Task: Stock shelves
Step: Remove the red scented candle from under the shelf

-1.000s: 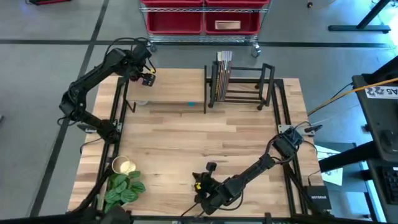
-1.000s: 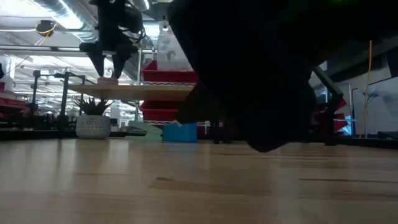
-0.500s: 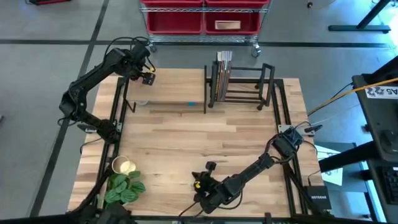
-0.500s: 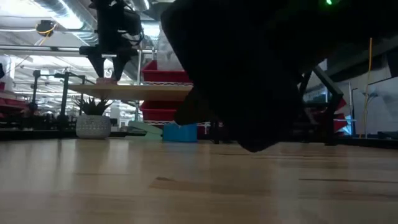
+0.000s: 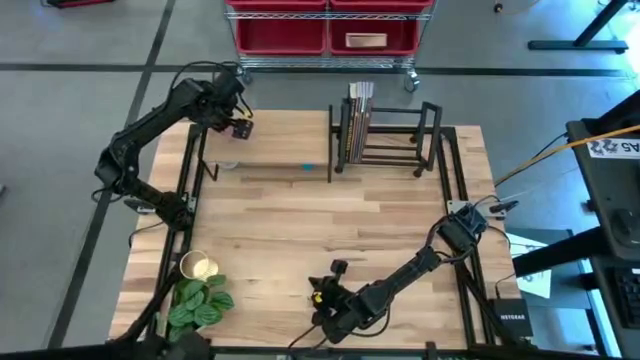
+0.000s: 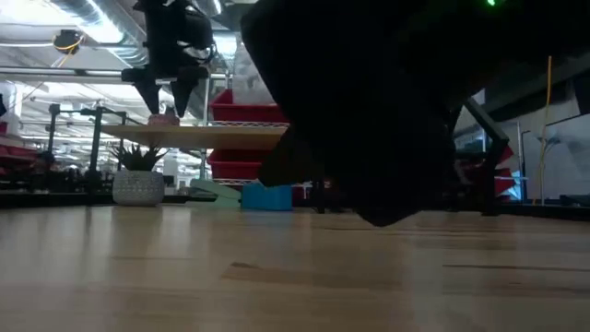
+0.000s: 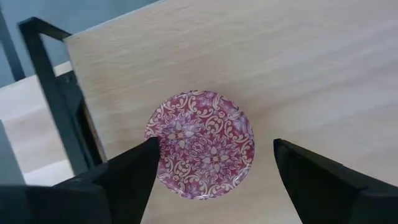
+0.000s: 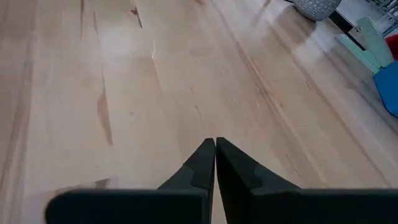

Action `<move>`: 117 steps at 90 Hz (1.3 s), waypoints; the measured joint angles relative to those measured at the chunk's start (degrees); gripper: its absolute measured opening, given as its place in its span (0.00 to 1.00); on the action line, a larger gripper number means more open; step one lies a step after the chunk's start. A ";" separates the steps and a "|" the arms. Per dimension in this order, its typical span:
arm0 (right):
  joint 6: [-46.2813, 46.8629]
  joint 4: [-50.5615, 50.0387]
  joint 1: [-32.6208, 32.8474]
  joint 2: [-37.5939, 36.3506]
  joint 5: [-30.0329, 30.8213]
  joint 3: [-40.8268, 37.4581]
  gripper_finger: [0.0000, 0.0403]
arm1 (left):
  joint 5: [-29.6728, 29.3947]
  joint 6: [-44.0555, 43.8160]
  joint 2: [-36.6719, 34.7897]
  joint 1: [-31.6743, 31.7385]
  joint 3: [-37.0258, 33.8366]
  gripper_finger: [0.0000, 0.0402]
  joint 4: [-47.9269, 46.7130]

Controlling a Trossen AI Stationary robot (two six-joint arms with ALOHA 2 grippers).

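A round red-patterned disc (image 7: 200, 144) lies flat on the top of the light wood-topped shelf (image 5: 285, 140), near its far left corner. My left gripper (image 7: 212, 146) hangs open right above it, one finger on each side. In the low view the disc (image 6: 164, 118) sits just under those fingertips on the shelf top (image 6: 235, 136). The black book rack (image 5: 400, 135) stands right of the shelf with books (image 5: 358, 105) at its left end. My right gripper (image 8: 215, 146) is shut and holds nothing, low over the bare table near the front edge.
Under the shelf stand a white planter (image 6: 136, 187), a pale green thing (image 6: 217, 191) and a blue box (image 6: 267, 195). A leafy plant (image 5: 200, 302) and a round cup (image 5: 198, 267) sit at the front left. A cart with red bins (image 5: 325, 30) stands behind the table.
My left gripper has come down a little over the disc and stays open; the disc rests where it was on the shelf top.
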 joint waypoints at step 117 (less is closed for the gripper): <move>-0.02 0.02 -0.33 0.02 -0.57 0.02 0.00 | 1.49 3.80 1.64 -1.27 -1.14 0.76 4.05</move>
